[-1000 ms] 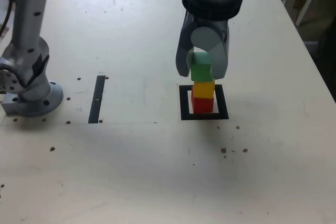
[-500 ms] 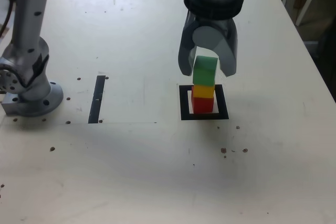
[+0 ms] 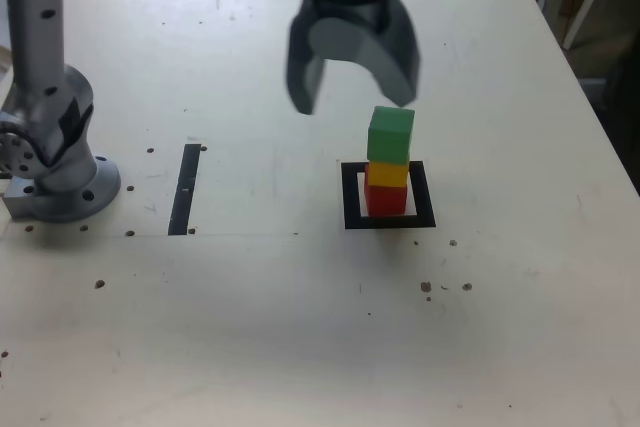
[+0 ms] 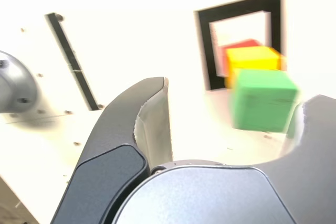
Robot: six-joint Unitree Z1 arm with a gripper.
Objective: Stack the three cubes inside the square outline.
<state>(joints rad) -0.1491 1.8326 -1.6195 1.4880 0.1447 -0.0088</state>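
Since the earlier frame, the dark grey two-fingered pincer (image 3: 354, 107) has been shifted toward the exterior view's left, jaws spread, holding nothing. Below and right of it, the matte green cube (image 3: 390, 135) is left stacked on the yellow cube (image 3: 388, 174) and red cube (image 3: 386, 200), presumably released for clearance.

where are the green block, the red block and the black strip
green block (image 3: 391, 136), exterior view, front face
red block (image 3: 387, 203), exterior view, front face
black strip (image 3: 185, 190), exterior view, middle
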